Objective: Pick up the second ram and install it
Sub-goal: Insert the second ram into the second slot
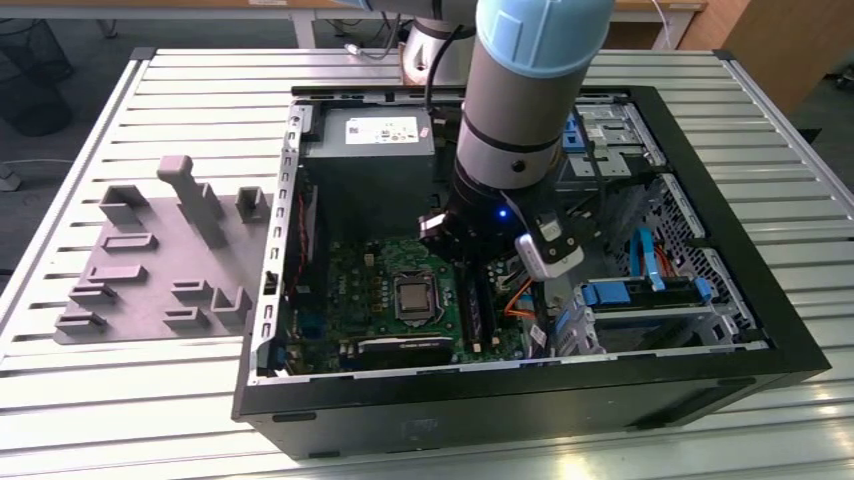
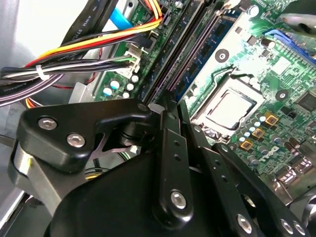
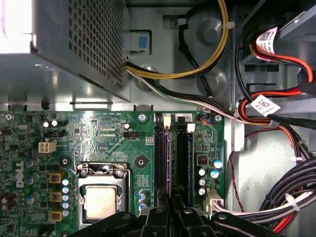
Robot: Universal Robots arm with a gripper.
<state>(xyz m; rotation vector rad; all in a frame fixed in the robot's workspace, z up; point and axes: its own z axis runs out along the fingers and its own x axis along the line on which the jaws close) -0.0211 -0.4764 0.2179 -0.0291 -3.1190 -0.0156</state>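
Exterior view: arm (image 1: pixel 527 100) reaches down into open case (image 1: pixel 747 330), gripper (image 1: pixel 470 262) low over motherboard (image 1: pixel 387 290). Second wrist view: fingers (image 2: pixel 170 148) closed together at memory slots (image 2: pixel 185 54), ram (image 2: pixel 205 49) edge-on in slot, blue-green. Whether fingers pinch ram: cannot tell. CPU socket (image 3: pixel 101 200) beside slots.

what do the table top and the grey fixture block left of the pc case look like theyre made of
Table top: likely bare aluminium, silvery and ribbed in parallel slats with a dull sheen. Grey fixture block: probably matte plastic, possibly printed, uniform grey with blocky raised pegs and no shine.
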